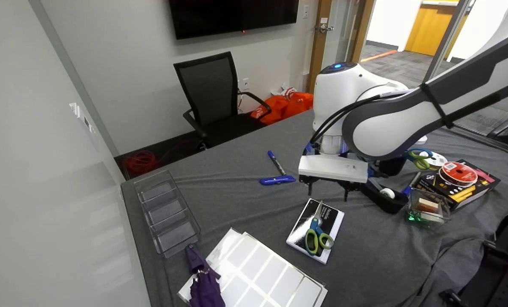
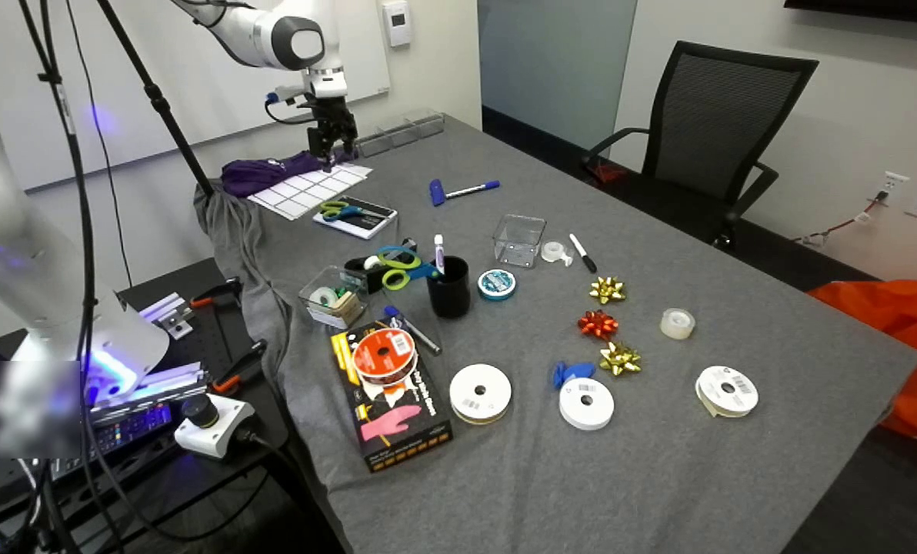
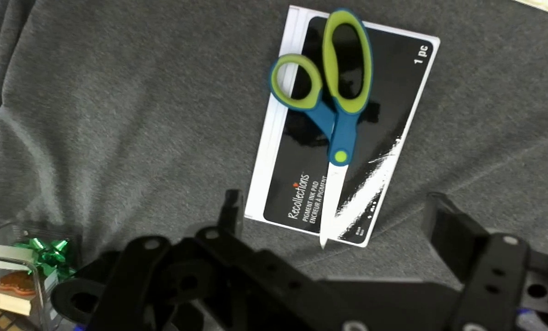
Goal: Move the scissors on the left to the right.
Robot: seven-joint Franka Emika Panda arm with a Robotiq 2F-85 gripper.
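The scissors (image 3: 344, 133) have light green loops, blue shanks and silvery blades. They lie almost closed on a flat black-and-white ink pad box (image 3: 389, 82), blade tip just past its edge. In both exterior views the scissors (image 1: 315, 224) (image 2: 341, 211) rest on that box (image 1: 334, 219) (image 2: 366, 226). My gripper (image 3: 336, 201) is open and empty, its fingers spread wide on either side of the blade end in the wrist view. In both exterior views the gripper (image 1: 328, 192) (image 2: 337, 151) hangs above the table, apart from the scissors.
Similar scissors (image 2: 401, 265) stand in a black cup (image 2: 449, 288). A black holder (image 1: 384, 198) and clear box (image 1: 428, 209) stand nearby. A blue cutter (image 1: 277, 180), marker (image 1: 276, 162), label sheets (image 1: 262, 273), purple umbrella (image 1: 205, 285), clear divided tray (image 1: 168, 213) and ribbon spools (image 2: 481, 392) surround.
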